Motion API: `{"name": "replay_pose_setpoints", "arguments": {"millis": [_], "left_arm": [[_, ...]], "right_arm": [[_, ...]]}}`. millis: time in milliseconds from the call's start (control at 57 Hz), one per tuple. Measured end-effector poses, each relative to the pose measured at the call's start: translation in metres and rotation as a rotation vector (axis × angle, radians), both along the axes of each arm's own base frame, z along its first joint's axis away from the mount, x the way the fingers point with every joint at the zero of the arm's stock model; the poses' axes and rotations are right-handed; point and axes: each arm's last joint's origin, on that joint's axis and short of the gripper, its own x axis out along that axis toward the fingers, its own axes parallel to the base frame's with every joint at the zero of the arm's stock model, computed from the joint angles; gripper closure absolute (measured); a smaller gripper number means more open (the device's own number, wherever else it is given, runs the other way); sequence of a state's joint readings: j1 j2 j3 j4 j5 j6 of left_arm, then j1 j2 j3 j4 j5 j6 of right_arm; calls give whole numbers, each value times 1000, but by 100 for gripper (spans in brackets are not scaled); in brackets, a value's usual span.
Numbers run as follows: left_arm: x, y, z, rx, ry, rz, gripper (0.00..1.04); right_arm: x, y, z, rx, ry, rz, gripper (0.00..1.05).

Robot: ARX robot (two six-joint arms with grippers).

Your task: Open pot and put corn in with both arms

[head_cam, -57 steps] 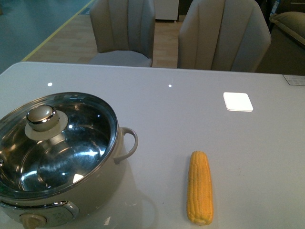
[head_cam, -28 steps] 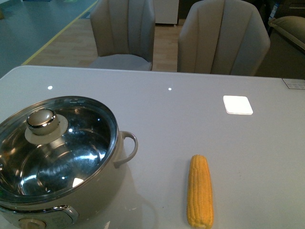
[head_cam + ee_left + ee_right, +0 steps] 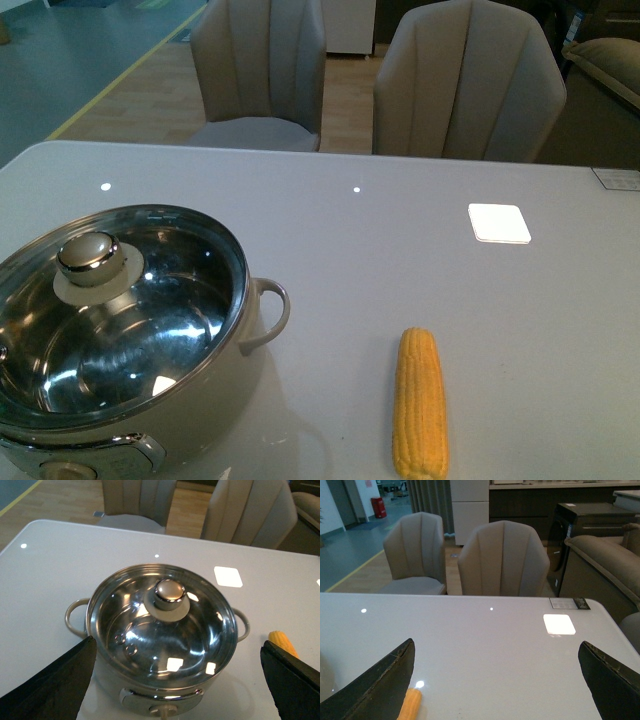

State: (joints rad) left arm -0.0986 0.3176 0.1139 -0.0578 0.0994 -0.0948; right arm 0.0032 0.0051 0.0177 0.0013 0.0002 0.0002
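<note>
Well, nothing is gripped yet: left hand [image 3: 177,644] and right hand [image 3: 496,644] are held wide open, empty. The pot [image 3: 225,400] is seen lidded on the tabletop [image 3: 400,230], corn [image 3: 418,400] well apart rightward; the lid knob [image 3: 90,255] should be grasped first.

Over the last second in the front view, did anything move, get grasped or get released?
Nothing was taken hold of or let go. The whole front view slid slightly down the picture, with the pot, the corn and the table moving alike. The camera seems to have shifted, not the things. The lid stays on the pot. The corn stays flat to the pot's right, apart from it.
</note>
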Motion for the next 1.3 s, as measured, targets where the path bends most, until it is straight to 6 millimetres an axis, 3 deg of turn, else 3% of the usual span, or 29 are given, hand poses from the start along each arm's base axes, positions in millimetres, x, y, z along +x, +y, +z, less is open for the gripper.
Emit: {"name": "replay_pose_setpoints", "arguments": {"millis": [263, 386, 544, 860, 1299], "left_arm": [[57, -3, 8, 42, -65, 37, 7], [91, -9, -7, 80, -100, 55, 7], [119, -16, -33, 109, -101, 51, 7], [152, -24, -90, 181, -4, 68, 7], [172, -36, -112, 187, 43, 69, 7]], "right_arm": [[0, 0, 0, 0, 0, 0, 9], [0, 0, 0, 0, 0, 0, 9], [0, 0, 0, 0, 0, 0, 9], [0, 0, 0, 0, 0, 0, 9], [0, 0, 0, 0, 0, 0, 9]]}}
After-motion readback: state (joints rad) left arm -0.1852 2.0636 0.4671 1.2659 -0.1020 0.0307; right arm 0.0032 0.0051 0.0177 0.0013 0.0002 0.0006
